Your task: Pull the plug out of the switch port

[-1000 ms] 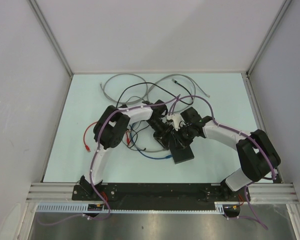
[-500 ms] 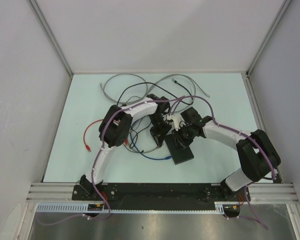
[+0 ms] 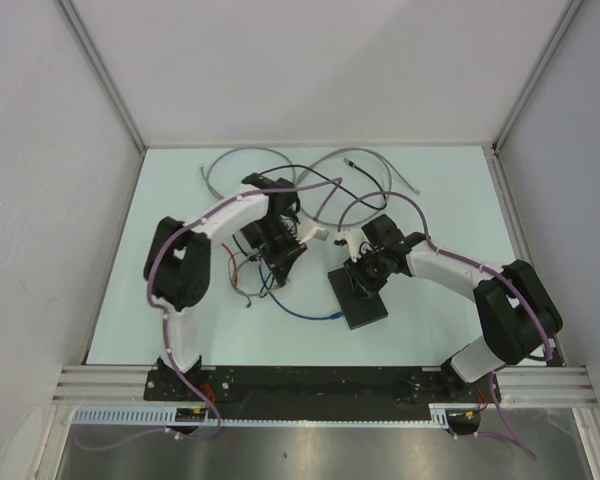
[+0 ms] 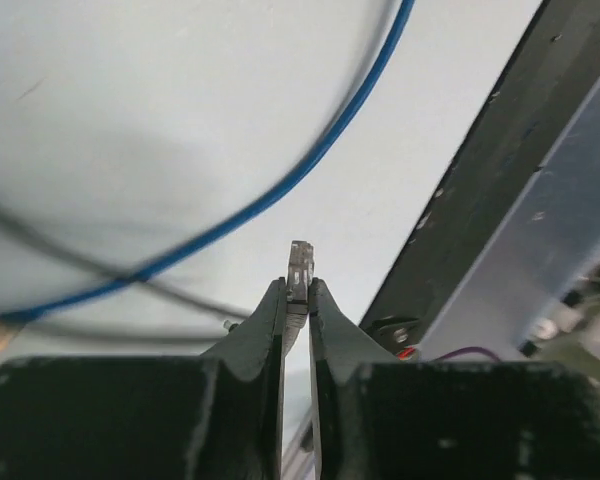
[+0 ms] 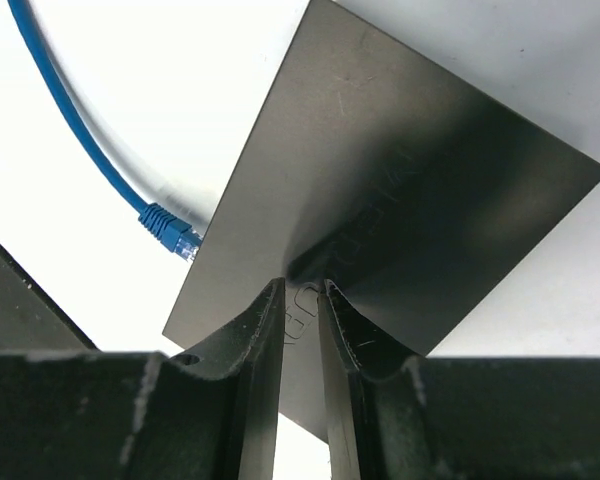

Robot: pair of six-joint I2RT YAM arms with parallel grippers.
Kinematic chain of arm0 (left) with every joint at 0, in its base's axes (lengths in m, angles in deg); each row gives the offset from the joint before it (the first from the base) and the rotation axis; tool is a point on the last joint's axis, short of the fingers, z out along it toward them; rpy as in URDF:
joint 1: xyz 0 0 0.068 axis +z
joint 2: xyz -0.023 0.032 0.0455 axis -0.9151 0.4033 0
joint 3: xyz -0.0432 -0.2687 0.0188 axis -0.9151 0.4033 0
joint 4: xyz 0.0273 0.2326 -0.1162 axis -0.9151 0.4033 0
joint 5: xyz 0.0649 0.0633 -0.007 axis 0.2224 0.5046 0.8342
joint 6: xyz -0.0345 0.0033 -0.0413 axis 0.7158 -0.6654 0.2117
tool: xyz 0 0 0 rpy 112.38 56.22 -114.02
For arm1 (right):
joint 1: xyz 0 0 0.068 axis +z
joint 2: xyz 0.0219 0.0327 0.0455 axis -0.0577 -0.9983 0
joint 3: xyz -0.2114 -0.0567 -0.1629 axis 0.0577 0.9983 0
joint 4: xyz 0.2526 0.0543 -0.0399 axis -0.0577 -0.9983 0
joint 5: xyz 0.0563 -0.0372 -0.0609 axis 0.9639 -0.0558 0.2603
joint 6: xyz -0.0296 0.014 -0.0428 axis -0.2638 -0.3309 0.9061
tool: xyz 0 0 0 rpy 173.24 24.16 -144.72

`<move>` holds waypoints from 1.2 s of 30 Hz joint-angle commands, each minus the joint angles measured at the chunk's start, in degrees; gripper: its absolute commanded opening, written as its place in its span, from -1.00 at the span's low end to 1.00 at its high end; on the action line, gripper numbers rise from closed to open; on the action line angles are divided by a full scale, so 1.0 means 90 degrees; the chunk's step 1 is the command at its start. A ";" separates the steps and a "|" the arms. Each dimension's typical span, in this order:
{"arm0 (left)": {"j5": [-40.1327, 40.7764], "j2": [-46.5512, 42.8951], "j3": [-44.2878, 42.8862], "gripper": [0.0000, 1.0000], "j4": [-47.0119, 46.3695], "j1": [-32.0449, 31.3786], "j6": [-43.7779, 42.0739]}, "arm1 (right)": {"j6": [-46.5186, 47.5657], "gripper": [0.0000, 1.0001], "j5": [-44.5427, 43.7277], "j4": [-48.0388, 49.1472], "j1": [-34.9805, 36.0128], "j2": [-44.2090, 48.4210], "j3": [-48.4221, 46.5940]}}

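Note:
The switch (image 3: 366, 306) is a flat matte-black box lying near the table's middle. In the right wrist view its top (image 5: 410, 190) fills the middle of the frame; its port edge is not visible. My right gripper (image 3: 364, 272) is slightly open, with its tips (image 5: 302, 290) pressed down on the box top and nothing between them. My left gripper (image 3: 279, 254) is to the left of the switch, apart from it. It is shut (image 4: 298, 292) on a small clear plug (image 4: 300, 262) that sticks out past the fingertips.
A blue cable (image 3: 310, 313) lies left of the switch; its blue plug (image 5: 170, 228) rests by the box's edge. Grey cables (image 3: 245, 153) and black cords loop at the back. The black front rail (image 4: 500, 200) runs along the near edge.
My left gripper has moved left, away from the switch, still shut on the clear plug. The left arm has swung left. My right gripper stays on the box.

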 commanded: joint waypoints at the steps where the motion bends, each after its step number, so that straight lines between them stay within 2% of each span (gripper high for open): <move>1: 0.0711 -0.1127 0.0378 -0.87 0.0760 0.0628 -0.1144 | 0.0101 -0.49 -0.0264 -0.0172 0.0021 -0.0043 0.0142; 6: 0.2194 -0.1598 0.1267 -0.91 0.0771 0.1780 -0.1720 | 0.0101 -0.49 -0.0264 -0.0152 0.0099 -0.0092 0.0132; 11: 0.3221 -0.1200 0.1463 -0.99 0.0246 0.3165 -0.1596 | 0.0091 -0.49 -0.0264 -0.0152 0.0235 -0.0102 0.0142; 13: 0.3582 -0.0994 0.1415 -0.98 -0.0038 0.3392 -0.1410 | 0.0101 -0.49 -0.0274 -0.0152 0.0255 -0.0121 0.0142; 15: 0.3749 -0.0808 0.1327 -0.91 -0.0466 0.3510 -0.1030 | 0.0101 -0.49 -0.0284 -0.0152 0.0284 -0.0122 0.0142; 16: 0.3837 -0.0759 0.1288 -0.78 -0.0508 0.3510 -0.0835 | 0.0101 -0.49 -0.0303 -0.0152 0.0284 -0.0131 0.0142; 17: 0.3712 -0.0584 0.1036 -0.42 -0.0431 0.3500 -0.0524 | 0.0101 -0.49 -0.0313 -0.0152 0.0294 -0.0122 0.0142; 18: 0.3479 -0.0525 0.0860 -0.30 -0.0304 0.3491 -0.0414 | 0.0101 -0.49 -0.0313 -0.0152 0.0304 -0.0122 0.0132; 20: 0.2416 -0.0495 0.0353 -0.08 0.0009 0.3452 -0.0199 | 0.0101 -0.49 -0.0323 -0.0152 0.0304 -0.0112 0.0142; 22: 0.1907 -0.0563 0.0029 -0.01 0.0194 0.3403 -0.0062 | 0.0110 -0.49 -0.0332 -0.0162 0.0304 -0.0112 0.0142; 25: 0.0445 -0.0310 -0.1131 0.11 0.0837 0.3373 0.0221 | 0.0130 -0.49 -0.0342 -0.0152 0.0304 -0.0112 0.0142; 26: 0.0072 -0.0290 -0.1647 0.21 0.0859 0.3344 0.0696 | 0.0130 -0.49 -0.0342 -0.0162 0.0304 -0.0121 0.0142; 28: -0.0485 -0.0348 -0.2118 0.26 0.0869 0.3228 0.0798 | 0.0140 -0.49 -0.0323 -0.0162 0.0323 -0.0131 0.0142; 29: -0.1126 -0.0368 -0.2420 0.26 0.0850 0.3188 0.0846 | 0.0140 -0.49 -0.0332 -0.0143 0.0314 -0.0131 0.0142; 33: -0.2478 -0.0387 -0.2288 0.24 0.0645 0.2798 0.1022 | 0.0179 -0.49 -0.0401 -0.0143 0.0304 -0.0005 0.0142; 36: -0.2111 -0.0397 -0.1459 0.12 -0.0104 0.2184 0.1266 | -0.0094 -0.49 -0.0362 -0.0113 -0.0046 0.0267 0.0113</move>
